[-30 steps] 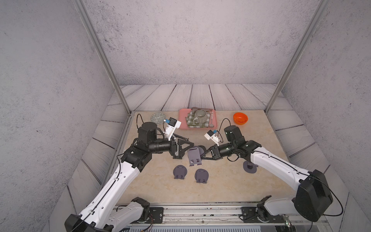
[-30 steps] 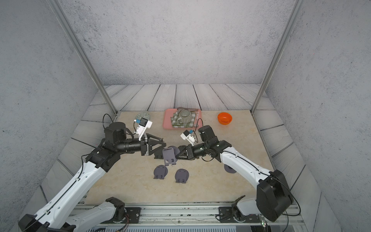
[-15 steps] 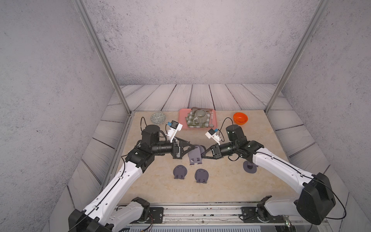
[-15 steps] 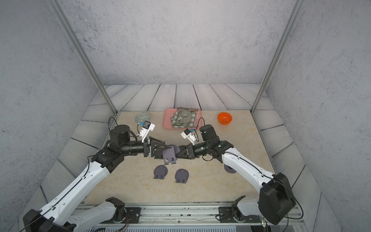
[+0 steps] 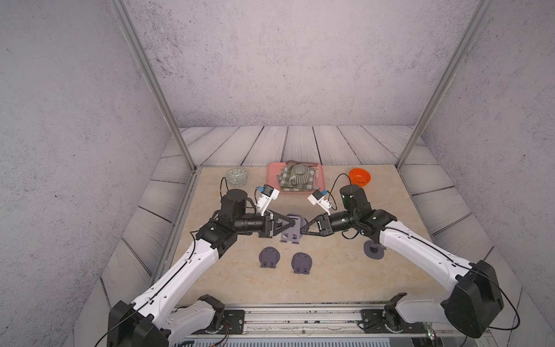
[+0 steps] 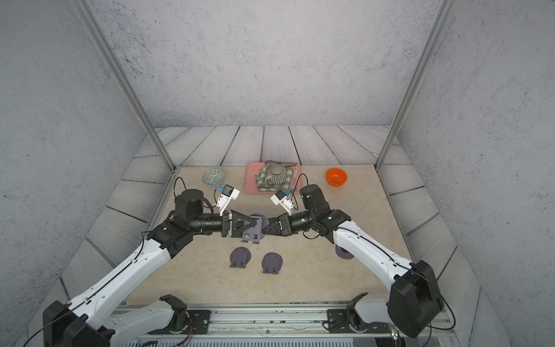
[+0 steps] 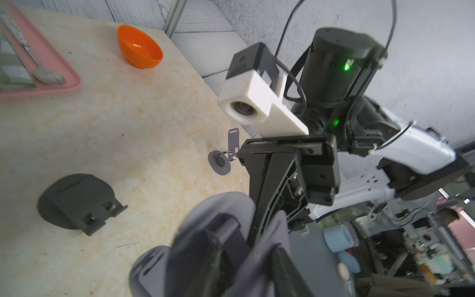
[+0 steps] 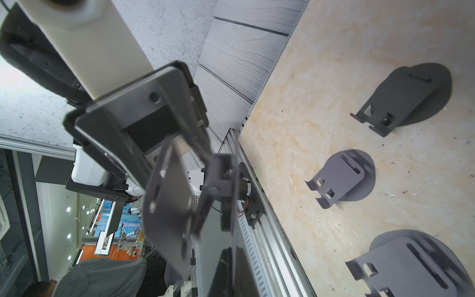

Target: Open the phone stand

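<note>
Two pincers on one phone stand [image 5: 292, 228], up off the table [image 5: 330, 270] at mid-scene! It sits straight between them: right of my left pincer [image 5: 290, 223], left of my right pincer [image 5: 302, 232], neither nearer. The right pincer is clamped on the round base [image 5: 297, 218]. The left jaws stand narrow at the flat plate [image 5: 289, 235], its long side running far to near. Gripping? I cannot tell. I reckon the plate wants swinging off the base. Far back, the pink tray [image 5: 273, 180] holds a checked cloth [image 5: 285, 181], a ribbed cup [image 5: 301, 175] and a spoon [image 7: 47, 76]. The orange bowl [image 5: 359, 177] looks empty.
</note>
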Controlling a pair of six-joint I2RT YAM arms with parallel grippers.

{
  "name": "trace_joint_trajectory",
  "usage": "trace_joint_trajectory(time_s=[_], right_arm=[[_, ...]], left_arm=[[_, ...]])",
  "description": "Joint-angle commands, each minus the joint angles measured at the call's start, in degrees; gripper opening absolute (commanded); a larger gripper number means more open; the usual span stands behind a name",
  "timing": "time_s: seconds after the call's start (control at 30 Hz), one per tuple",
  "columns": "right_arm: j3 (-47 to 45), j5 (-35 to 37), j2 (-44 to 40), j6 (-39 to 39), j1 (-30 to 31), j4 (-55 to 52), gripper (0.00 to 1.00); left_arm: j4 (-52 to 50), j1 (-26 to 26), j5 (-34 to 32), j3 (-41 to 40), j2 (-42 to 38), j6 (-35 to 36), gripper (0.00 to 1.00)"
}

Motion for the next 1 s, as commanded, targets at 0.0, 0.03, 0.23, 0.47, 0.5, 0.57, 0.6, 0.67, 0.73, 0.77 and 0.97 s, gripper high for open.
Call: trace_joint_trajectory(time_s=[0.0,0.03,0.23,0.47,0.5,0.57,0.6,0.67,0.73,0.77,0.97], right_arm=[[1.16,-1.59,0.39,0.45,0.65,2.16,0.0],[1.16,-1.55,0.43,0.55,0.71,2.29,0.0],[0.74,-1.7,1.02,0.99,0.87,2.82,0.0],[-1.09,-1.99,1.7,2.12,0.93,3.71,0.0],[-1.71,-2.03,1.9,2.39,1.0,3.99,0.0],[-3.35,-2.34,2.19,3.32,1.0,5.14,0.0],[-4.22,-2.55,2.26,3.6,1.0,5.74,0.0],[-5.98,-2.84,2.19,4.64,1.09,7.36,0.0],[-7.61,-3.21,2.15,5.82,1.09,9.3,0.0],[-8.33,-3.3,2.34,6.44,1.18,10.14,0.0],[-8.93,-4.16,4.31,8.64,1.57,11.82,0.0]], left_arm=[[2.67,-0.91,1.3,-0.15,-0.14,-0.34,0.18],[2.85,-0.91,1.49,-0.18,-0.17,-0.26,0.13],[2.26,-0.94,1.62,0.11,-0.69,0.75,0.0],[2.46,-0.32,-1.12,2.12,-2.16,1.17,0.0],[3.13,-0.08,-1.82,2.75,-2.36,0.99,0.0],[3.74,0.34,-3.21,4.68,-2.29,0.97,0.0],[3.91,0.65,-3.82,6.02,-1.83,1.1,0.0],[3.85,1.07,-5.51,8.92,-0.84,1.39,0.0],[3.84,1.29,-7.89,11.64,0.12,2.37,0.0],[3.97,1.29,-9.47,12.81,0.46,3.04,0.0],[5.6,1.37,-15.28,17.32,0.95,8.78,0.0]])
